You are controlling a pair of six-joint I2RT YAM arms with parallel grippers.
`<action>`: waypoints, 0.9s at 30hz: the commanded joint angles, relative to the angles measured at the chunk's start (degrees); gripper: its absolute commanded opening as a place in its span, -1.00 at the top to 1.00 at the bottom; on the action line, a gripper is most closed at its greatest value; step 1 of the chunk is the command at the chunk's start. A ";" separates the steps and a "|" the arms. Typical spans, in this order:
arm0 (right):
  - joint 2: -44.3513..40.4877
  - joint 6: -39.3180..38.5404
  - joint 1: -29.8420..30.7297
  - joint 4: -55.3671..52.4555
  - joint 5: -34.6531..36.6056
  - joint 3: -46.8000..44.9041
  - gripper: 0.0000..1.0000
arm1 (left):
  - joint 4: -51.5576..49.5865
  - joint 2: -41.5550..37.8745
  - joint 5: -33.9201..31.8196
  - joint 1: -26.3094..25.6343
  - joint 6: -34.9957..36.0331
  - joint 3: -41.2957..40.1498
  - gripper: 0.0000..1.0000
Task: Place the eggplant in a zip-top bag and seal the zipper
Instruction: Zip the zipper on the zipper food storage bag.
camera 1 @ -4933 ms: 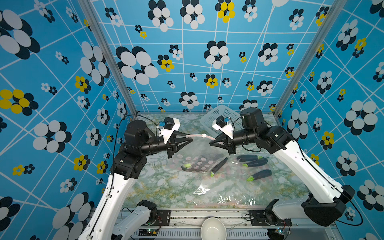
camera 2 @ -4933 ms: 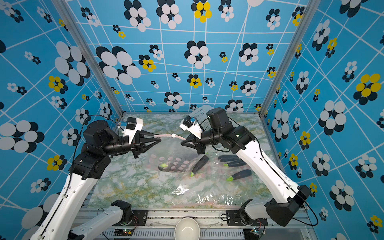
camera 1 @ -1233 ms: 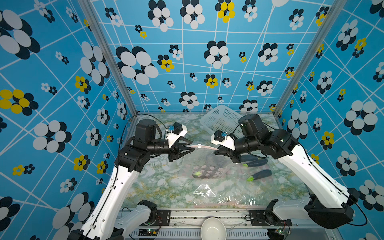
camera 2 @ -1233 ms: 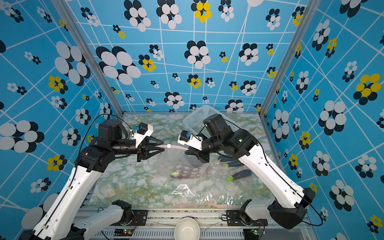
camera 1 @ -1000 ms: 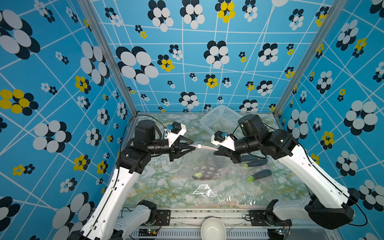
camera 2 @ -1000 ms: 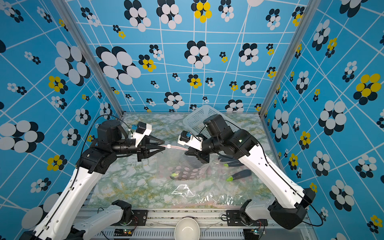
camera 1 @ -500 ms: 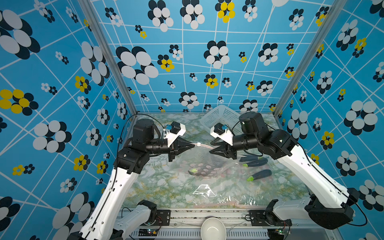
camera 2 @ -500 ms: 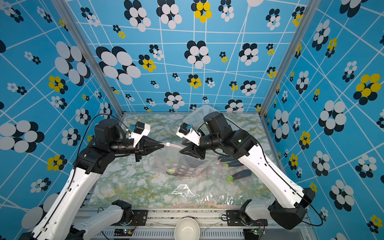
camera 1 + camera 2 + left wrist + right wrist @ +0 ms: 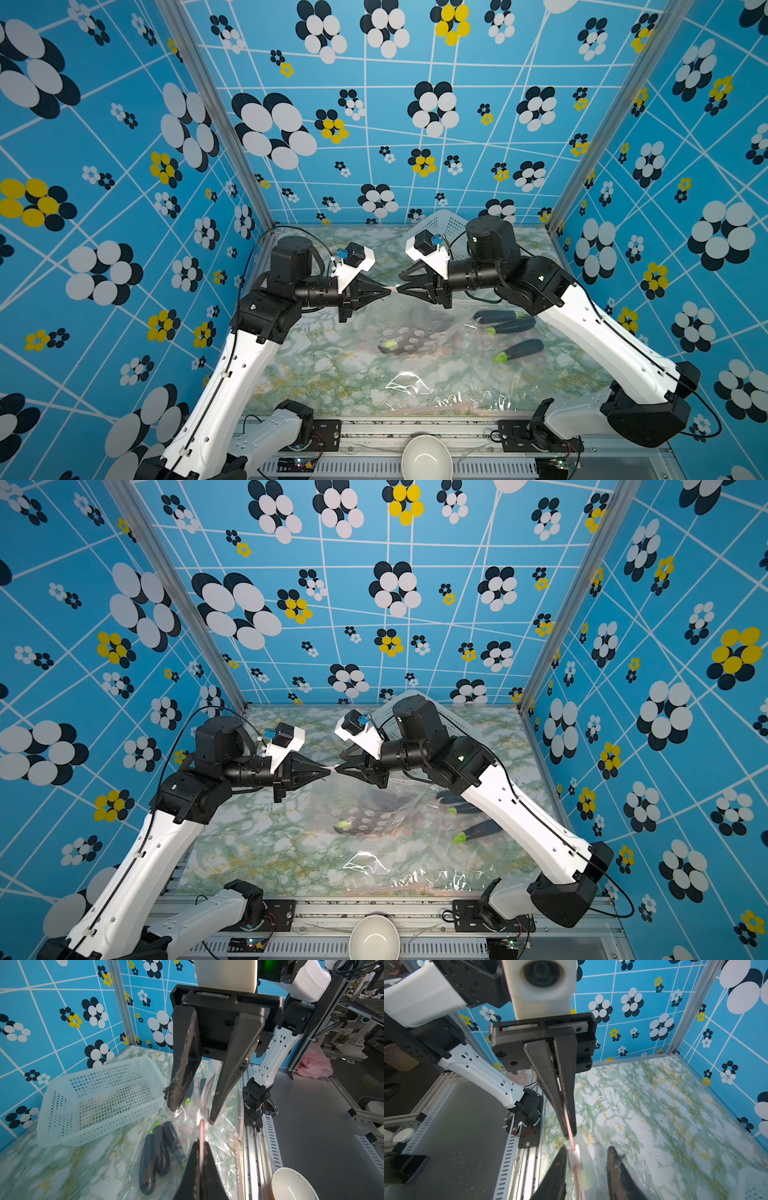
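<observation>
The left gripper (image 9: 200,1147) is pinched tight on the pink zipper strip (image 9: 569,1130) at one end of the bag's mouth, holding it up off the table (image 9: 332,374). Facing it almost tip to tip, the right gripper (image 9: 588,1150) stands partly open and grips nothing. The white slider (image 9: 575,1156) sits between its fingers, close against one and clear of the other. Between the left gripper's pinch and the slider the strip reads as a single closed line. Past the slider, toward the right arm, it seems to split into two tracks, so only a short run looks sealed. Below the strip the zip-top bag (image 9: 419,328) hangs slack and drapes onto the table. The eggplant (image 9: 409,345) lies inside it, dark through the spotted film with its green stem end showing, so the first half of the task appears done. What is left is the sealing — the right fingers need to close on the slider and draw it along the whole mouth while the left end is held taut. Further out, spare eggplants (image 9: 517,350) lie loose on the table by the right arm, and a white basket (image 9: 99,1093) stands by the back wall.
</observation>
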 commanded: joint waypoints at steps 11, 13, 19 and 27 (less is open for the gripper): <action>1.58 -0.06 0.32 -1.86 -5.40 2.39 0.41 | 1.77 0.20 -0.26 -0.80 -0.18 1.37 1.00; 1.65 -0.39 0.34 -2.34 -5.35 2.40 0.47 | 1.89 0.36 -0.26 -0.89 -0.20 1.50 1.00; 1.64 -0.96 0.30 -2.91 -5.13 2.47 0.62 | 2.07 0.29 -0.36 -1.07 -0.29 1.57 1.00; -0.27 -2.94 0.30 -5.51 -2.35 1.34 1.00 | -0.10 -0.09 -5.50 -0.84 0.85 2.07 1.00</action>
